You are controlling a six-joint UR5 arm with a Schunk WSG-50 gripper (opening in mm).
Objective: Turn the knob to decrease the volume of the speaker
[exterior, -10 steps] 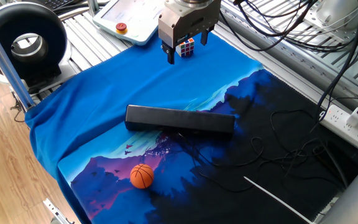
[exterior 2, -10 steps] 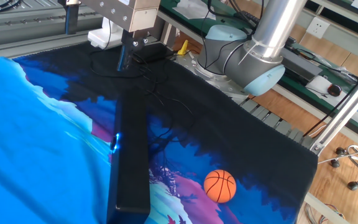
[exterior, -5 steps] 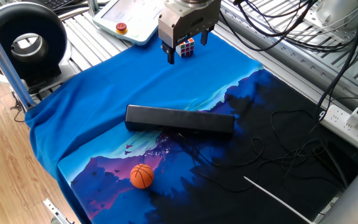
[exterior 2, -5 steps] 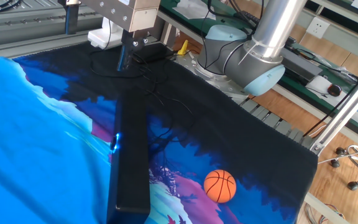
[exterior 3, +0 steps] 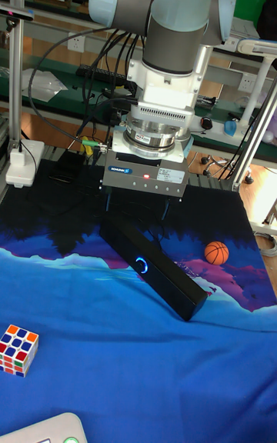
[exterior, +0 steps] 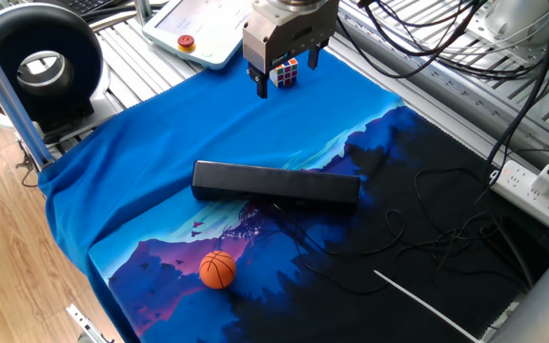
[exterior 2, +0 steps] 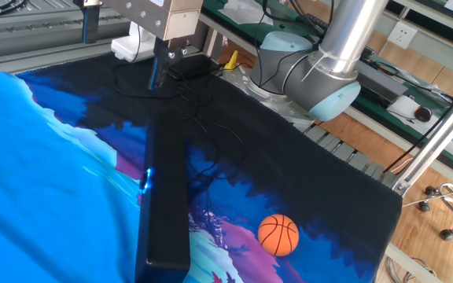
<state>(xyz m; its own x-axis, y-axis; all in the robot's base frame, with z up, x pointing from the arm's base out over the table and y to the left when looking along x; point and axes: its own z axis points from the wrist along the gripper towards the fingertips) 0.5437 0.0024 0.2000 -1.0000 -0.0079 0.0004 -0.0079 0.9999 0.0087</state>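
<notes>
— Jaws stand apart with nothing between them, hanging well above the far part of the cloth-covered surface (exterior: pixel 160 143). What lies below?

— From the left in one fixed view: a black ring-shaped device (exterior: pixel 41 62) off the cloth, then an orange ball (exterior: pixel 217 270) near the front edge. Next comes the speaker (exterior: pixel 276 184), lying flat across the middle, with a colour cube (exterior: pixel 287 71) beyond it. Loose cables (exterior: pixel 427 214) trail over the dark right side.

— And the knob?

— In the tall fixed view a blue-lit ring (exterior 3: pixel 141 264) glows on the speaker's side face, roughly midway along. I take that for the knob. Nothing touches it.

— Which step, then?

— The approach, I'd judge. The jaws are clear of the speaker. Next they need to come down, line up on that ring, close around it and twist toward lower volume. Which direction that is, I cannot tell.
</notes>
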